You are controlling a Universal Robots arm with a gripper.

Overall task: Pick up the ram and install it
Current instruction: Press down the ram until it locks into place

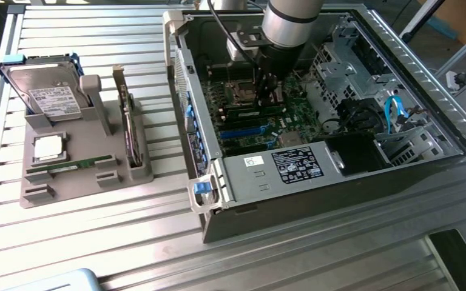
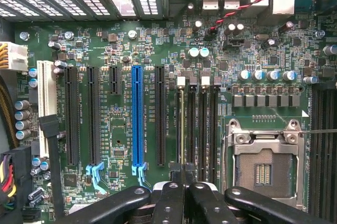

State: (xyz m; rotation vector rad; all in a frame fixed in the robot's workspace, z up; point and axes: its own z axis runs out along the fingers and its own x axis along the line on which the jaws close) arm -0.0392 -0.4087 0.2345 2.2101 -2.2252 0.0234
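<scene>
A ram [image 1: 83, 163], a thin green stick, stands on its long edge in the grey holder tray [image 1: 34, 195] at the exterior view's left. My gripper [image 1: 264, 91] is far from it, reaching down inside the open computer case [image 1: 253, 193] over the motherboard. In the wrist view the gripper [image 2: 184, 174] has its black fingers [image 2: 169, 197] shut together just above the row of memory slots [image 2: 202, 124]. A thin pale-edged strip [image 2: 182, 124] stands in the slot in line with the fingertips. I cannot tell whether it is a seated ram or whether the fingers touch it.
The tray also holds a silver hard drive [image 1: 51, 94], an upright expansion card [image 1: 128, 130] and a small square chip [image 1: 48, 147]. On the board are a blue expansion slot [image 2: 137, 119], an open processor socket [image 2: 263, 166] and cables [image 1: 392, 112] near the case wall.
</scene>
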